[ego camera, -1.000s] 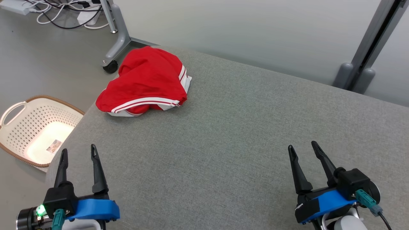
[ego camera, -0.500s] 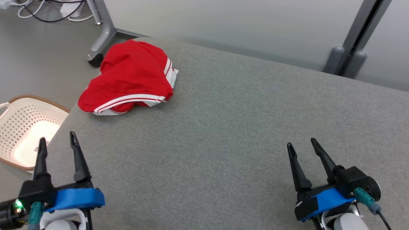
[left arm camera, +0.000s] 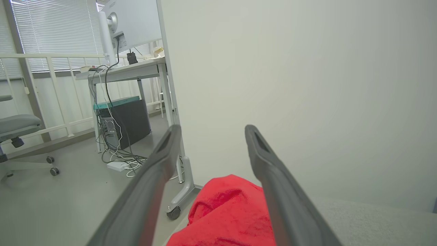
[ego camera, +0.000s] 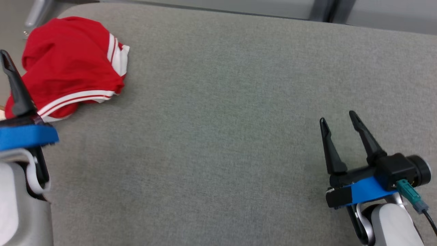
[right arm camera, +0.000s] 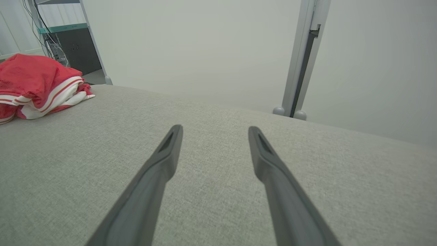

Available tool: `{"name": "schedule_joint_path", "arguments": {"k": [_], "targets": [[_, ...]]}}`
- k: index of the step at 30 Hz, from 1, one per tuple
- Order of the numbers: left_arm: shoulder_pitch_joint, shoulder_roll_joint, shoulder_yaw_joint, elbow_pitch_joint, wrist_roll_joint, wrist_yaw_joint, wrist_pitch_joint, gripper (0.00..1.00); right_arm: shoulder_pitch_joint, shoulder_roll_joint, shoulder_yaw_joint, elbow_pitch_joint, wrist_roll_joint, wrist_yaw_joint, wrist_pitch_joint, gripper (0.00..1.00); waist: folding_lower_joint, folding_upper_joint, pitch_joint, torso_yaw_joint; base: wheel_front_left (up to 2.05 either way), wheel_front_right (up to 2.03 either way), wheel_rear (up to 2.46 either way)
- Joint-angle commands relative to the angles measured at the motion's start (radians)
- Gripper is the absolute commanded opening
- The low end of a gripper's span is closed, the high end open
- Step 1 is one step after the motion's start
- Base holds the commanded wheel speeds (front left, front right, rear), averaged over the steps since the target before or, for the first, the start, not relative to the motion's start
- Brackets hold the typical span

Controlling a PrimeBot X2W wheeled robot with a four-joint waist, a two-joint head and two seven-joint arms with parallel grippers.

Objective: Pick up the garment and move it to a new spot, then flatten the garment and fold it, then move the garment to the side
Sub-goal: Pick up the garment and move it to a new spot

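The garment (ego camera: 68, 65) is a crumpled red piece with white stripes, lying at the far left corner of the grey padded surface (ego camera: 218, 102). My left gripper (left arm camera: 212, 128) is open and hovers just short of the garment (left arm camera: 225, 212), which shows low between its fingers. In the head view one left finger (ego camera: 15, 92) overlaps the garment's left edge. My right gripper (ego camera: 337, 118) stands open and empty over the near right of the surface, far from the garment (right arm camera: 34, 82).
Beyond the surface's left corner stand a partition leg on a caster (left arm camera: 174, 212), a desk with a monitor (left arm camera: 129, 68), a computer tower (left arm camera: 126, 123) with loose cables on the floor, and an office chair (left arm camera: 17, 126). A grey post (right arm camera: 302, 58) rises behind the far edge.
The head camera has tipped down and turned, so most of the basket and floor have left the picture. My left gripper has come forward to the garment's left edge. Both grippers stay open.
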Motion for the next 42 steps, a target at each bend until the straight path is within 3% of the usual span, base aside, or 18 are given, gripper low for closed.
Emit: {"name": "schedule_joint_path", "arguments": {"k": [1, 7, 13, 19, 24, 33, 34, 35, 42], "targets": [[-0.059, 0.021, 0.011, 0.022, -0.011, -0.008, -0.003, 1.0, -0.016, -0.01, -0.005, -0.031, -0.006, 0.0, 0.007, 1.0, -0.0001, 0.0, 0.027, -0.015, 0.0, 0.0, 0.0], [-0.236, 0.096, 0.038, 0.143, -0.039, -0.03, 0.02, 1.0, -0.034, -0.028, -0.024, -0.136, -0.016, 0.0, 0.034, 1.0, -0.0001, 0.0, 0.117, -0.073, 0.0, 0.0, 0.0], [-0.358, 0.139, 0.029, 0.3, -0.061, -0.048, 0.114, 1.0, -0.028, -0.04, -0.047, -0.203, -0.014, 0.0, 0.055, 1.0, -0.0001, 0.0, 0.177, -0.102, 0.0, 0.0, 0.0], [-0.397, 0.134, 0.024, 0.419, -0.087, -0.035, 0.246, 1.0, -0.023, -0.048, -0.061, -0.231, -0.01, 0.0, 0.06, 1.0, -0.0001, 0.0, 0.195, -0.108, 0.0, 0.0, 0.0], [-0.403, 0.121, 0.01, 0.518, -0.136, -0.07, 0.444, 1.0, -0.024, -0.052, -0.071, -0.242, -0.011, 0.0, 0.066, 1.0, -0.0001, 0.0, 0.195, -0.103, 0.0, 0.0, 0.0], [-0.409, 0.127, -0.006, 0.58, -0.178, -0.098, 0.633, 1.0, -0.031, -0.049, -0.056, -0.243, -0.014, 0.0, 0.071, 1.0, -0.0001, 0.0, 0.186, -0.11, 0.0, 0.0, 0.0], [-0.41, 0.132, -0.005, 0.584, -0.179, -0.102, 0.636, 0.36, -0.032, -0.049, -0.055, -0.242, -0.012, 0.0, 0.069, 1.0, -0.0001, 0.0, 0.184, -0.113, 0.0, 0.0, 0.0], [-0.41, 0.136, -0.005, 0.59, -0.183, -0.104, 0.637, 0.0, -0.032, -0.048, -0.052, -0.241, -0.01, 0.0, 0.067, 1.0, -0.0001, 0.0, 0.182, -0.117, 0.0, 0.0, 0.0], [-0.424, 0.166, -0.018, 0.614, -0.167, -0.111, 0.56, 0.0, -0.034, -0.039, -0.05, -0.211, -0.003, 0.0, 0.05, 1.0, -0.0001, 0.0, 0.145, -0.134, 0.0, 0.0, 0.0]]}}
